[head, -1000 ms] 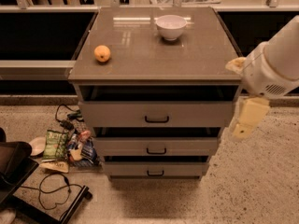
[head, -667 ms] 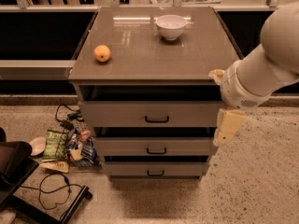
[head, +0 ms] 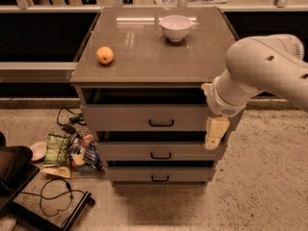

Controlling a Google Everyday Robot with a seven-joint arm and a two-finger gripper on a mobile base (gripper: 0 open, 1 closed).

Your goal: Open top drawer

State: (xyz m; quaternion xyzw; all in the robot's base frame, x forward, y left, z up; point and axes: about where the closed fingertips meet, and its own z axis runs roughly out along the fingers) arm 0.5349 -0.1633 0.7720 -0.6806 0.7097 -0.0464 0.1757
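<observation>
Jaws at top drawer right edge

The arm fills the upper right of the frame, a thick white tube sloping down and to the left from the right edge. It ends in a ribbed wrist, and below that the gripper (pale cream) hangs pointing straight down, right of centre.

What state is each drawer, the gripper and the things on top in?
top drawer: looks shut, handle untouched
middle drawer: looks shut
bottom drawer: looks shut
gripper: pointing down by the top drawer's right end, off the handle
white bowl: upright on the cabinet top
orange: resting on the cabinet top
</observation>
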